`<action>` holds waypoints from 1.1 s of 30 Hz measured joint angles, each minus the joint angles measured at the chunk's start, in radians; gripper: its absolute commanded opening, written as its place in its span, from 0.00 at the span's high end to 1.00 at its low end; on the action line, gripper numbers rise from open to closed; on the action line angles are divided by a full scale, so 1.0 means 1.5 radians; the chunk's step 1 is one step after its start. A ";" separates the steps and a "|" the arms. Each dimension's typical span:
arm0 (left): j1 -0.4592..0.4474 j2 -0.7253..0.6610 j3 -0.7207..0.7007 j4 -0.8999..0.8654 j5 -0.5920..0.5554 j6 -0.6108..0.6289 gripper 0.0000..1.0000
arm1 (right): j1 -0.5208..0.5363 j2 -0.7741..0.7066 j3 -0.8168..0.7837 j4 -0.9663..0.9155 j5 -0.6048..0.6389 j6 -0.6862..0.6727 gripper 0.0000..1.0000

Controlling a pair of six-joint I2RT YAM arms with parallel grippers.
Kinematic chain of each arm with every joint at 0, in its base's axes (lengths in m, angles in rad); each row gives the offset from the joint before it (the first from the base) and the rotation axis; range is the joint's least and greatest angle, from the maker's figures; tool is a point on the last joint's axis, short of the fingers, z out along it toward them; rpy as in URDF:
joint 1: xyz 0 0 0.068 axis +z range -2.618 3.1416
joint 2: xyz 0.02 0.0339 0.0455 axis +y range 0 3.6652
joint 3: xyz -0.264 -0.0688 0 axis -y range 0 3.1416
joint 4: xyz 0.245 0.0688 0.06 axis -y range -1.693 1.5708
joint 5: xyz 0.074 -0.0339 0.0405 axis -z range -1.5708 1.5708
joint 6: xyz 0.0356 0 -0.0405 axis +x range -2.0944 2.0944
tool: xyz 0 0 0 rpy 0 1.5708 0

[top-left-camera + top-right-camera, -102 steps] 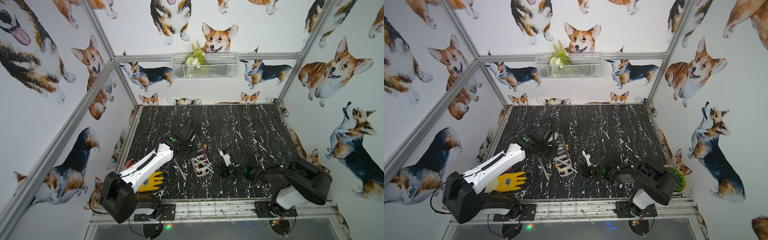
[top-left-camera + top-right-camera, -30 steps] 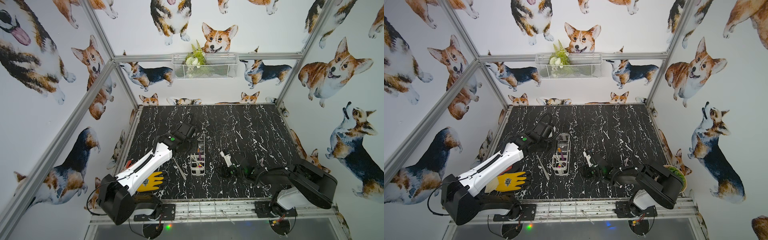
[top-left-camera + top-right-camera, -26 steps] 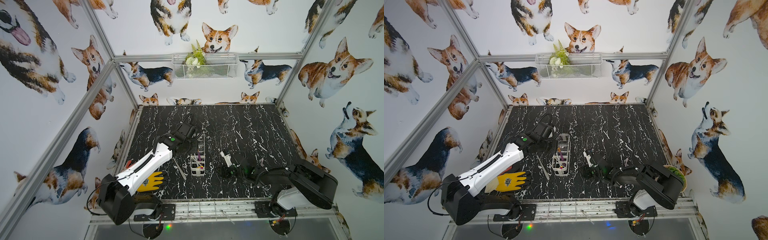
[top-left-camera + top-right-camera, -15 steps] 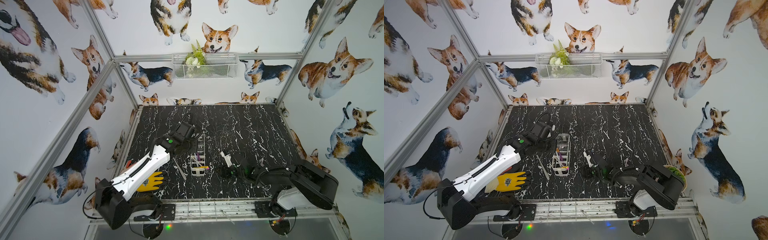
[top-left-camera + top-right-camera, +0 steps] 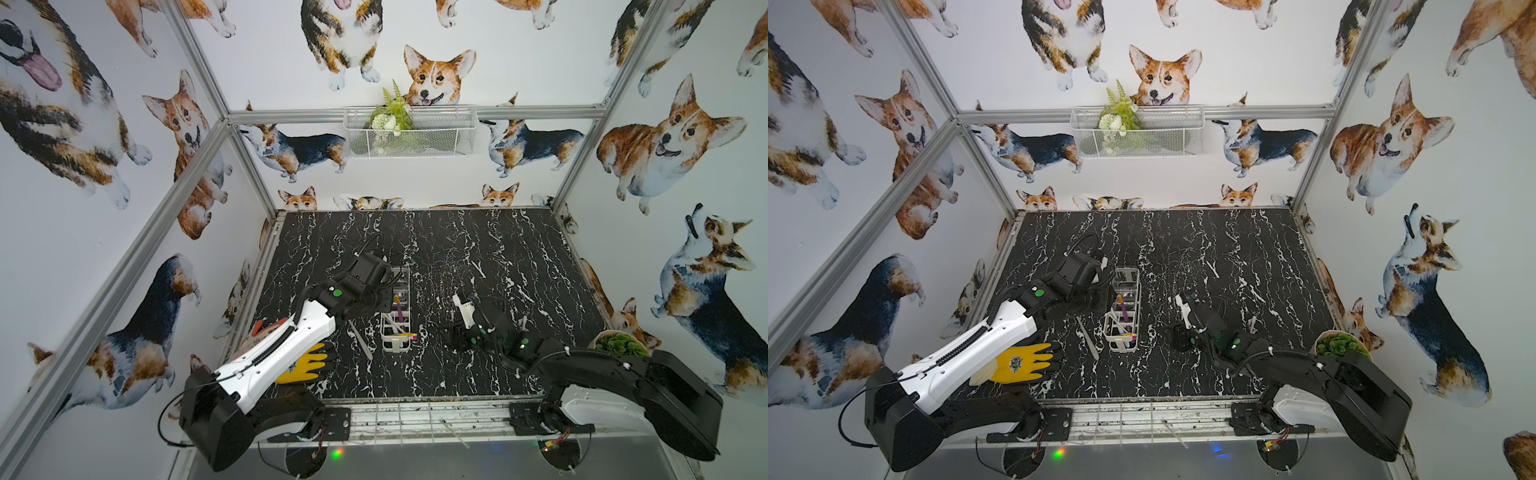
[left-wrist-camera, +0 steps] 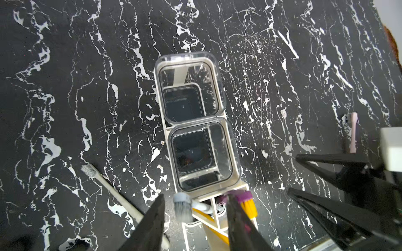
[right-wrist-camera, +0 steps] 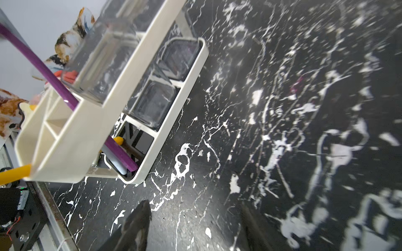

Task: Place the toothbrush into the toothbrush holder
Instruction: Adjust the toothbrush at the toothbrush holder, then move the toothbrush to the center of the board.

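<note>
The toothbrush holder (image 5: 394,347) (image 5: 1121,347) stands mid-table, a long white frame (image 6: 167,128) with clear square cups. Its near end (image 7: 87,141) holds a purple toothbrush (image 5: 400,307) (image 7: 43,65) with yellow bristles (image 6: 248,206), a grey-bristled brush head (image 6: 182,206) and a yellow handle. My left gripper (image 6: 195,208) (image 5: 386,296) hangs open over that end. The grey head is between its fingers and the purple head is beside one finger; neither is gripped. My right gripper (image 7: 193,217) (image 5: 446,332) is open and empty, low over the table to the holder's right.
A white toothbrush (image 5: 360,340) (image 6: 113,191) lies on the table left of the holder and a pink one (image 6: 353,132) lies beyond the right gripper. A yellow glove (image 5: 307,365) sits front left, a succulent pot (image 5: 619,345) front right, a wire basket (image 5: 411,131) on the back wall.
My left gripper's jaws have gone from shut to open above the holder's near end. The right jaws spread a little wider. The holder, tilted some seconds ago, now stands straight.
</note>
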 measured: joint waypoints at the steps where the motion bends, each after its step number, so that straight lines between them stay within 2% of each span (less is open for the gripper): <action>1: 0.000 -0.007 0.001 -0.001 -0.004 0.000 0.40 | -0.003 -0.040 0.005 -0.040 0.024 0.005 0.26; 3: 0.000 -0.017 0.005 -0.004 -0.009 -0.003 0.35 | -0.022 -0.099 0.011 -0.104 0.057 0.022 0.23; 8: -0.001 -0.027 0.014 -0.009 -0.021 -0.003 0.24 | -0.165 -0.279 -0.008 -0.328 0.121 0.100 0.16; 11: -0.001 -0.030 0.014 -0.011 -0.024 -0.003 0.21 | -0.240 -0.354 -0.033 -0.412 0.134 0.139 0.15; 15: -0.001 -0.033 0.014 -0.015 -0.026 -0.002 0.20 | -0.312 -0.354 -0.044 -0.472 0.124 0.174 0.14; 20: 0.000 -0.038 0.012 -0.013 -0.020 0.009 0.20 | -0.376 -0.233 -0.036 -0.476 0.111 0.180 0.16; 26: 0.008 -0.033 -0.004 -0.003 0.003 0.016 0.20 | -0.397 -0.074 -0.014 -0.408 0.069 0.173 0.31; 27: 0.009 -0.033 -0.007 -0.001 0.007 0.016 0.20 | -0.397 -0.048 -0.008 -0.395 0.071 0.173 0.36; 31: 0.013 -0.036 -0.025 0.005 0.021 0.020 0.21 | -0.393 0.050 0.015 -0.283 0.047 0.173 0.69; 33: 0.017 -0.043 -0.032 0.007 0.021 0.020 0.22 | -0.385 0.096 0.025 -0.228 0.026 0.178 0.79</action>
